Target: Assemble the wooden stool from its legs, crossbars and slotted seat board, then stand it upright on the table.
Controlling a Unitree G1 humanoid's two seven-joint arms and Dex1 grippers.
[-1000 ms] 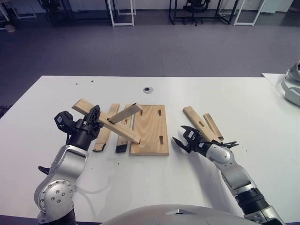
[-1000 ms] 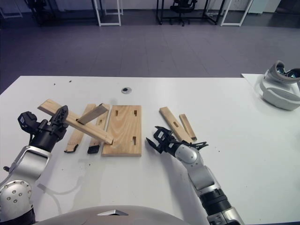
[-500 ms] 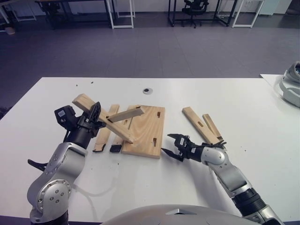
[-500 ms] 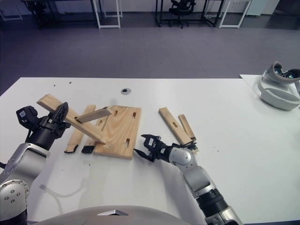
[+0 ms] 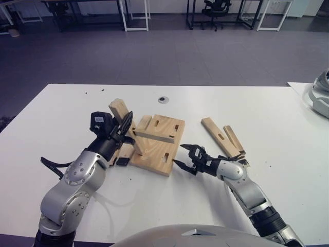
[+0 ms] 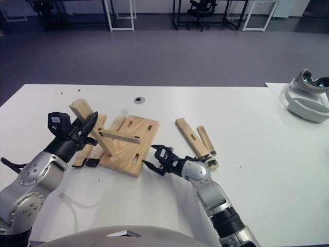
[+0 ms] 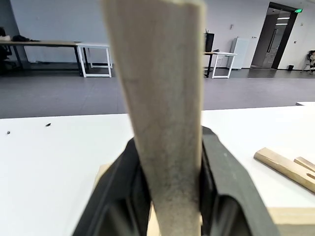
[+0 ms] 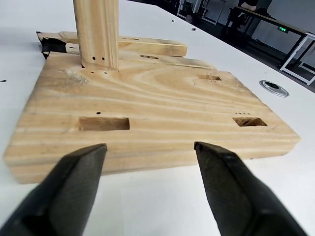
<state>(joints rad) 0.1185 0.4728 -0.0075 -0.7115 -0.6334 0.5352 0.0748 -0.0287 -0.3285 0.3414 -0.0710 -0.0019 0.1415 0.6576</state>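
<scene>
My left gripper is shut on a wooden leg that has a crossbar joined to it. The leg leans steeply, its lower end resting on the slotted seat board, which lies flat and skewed on the table. In the left wrist view the leg runs up between the fingers. My right gripper is open at the board's near right edge, its fingers spread in front of the board's side face. The leg's end stands on the board.
Two more legs with black feet lie left of the board, partly under my left gripper. One slotted wooden piece and one plain, narrower piece lie on the right. A small round grommet sits farther back, and a white headset rests at the table's right edge.
The left arm swung the leg and crossbar to the right and more upright, onto the board. The board turned askew. The right gripper moved left to the board's near edge.
</scene>
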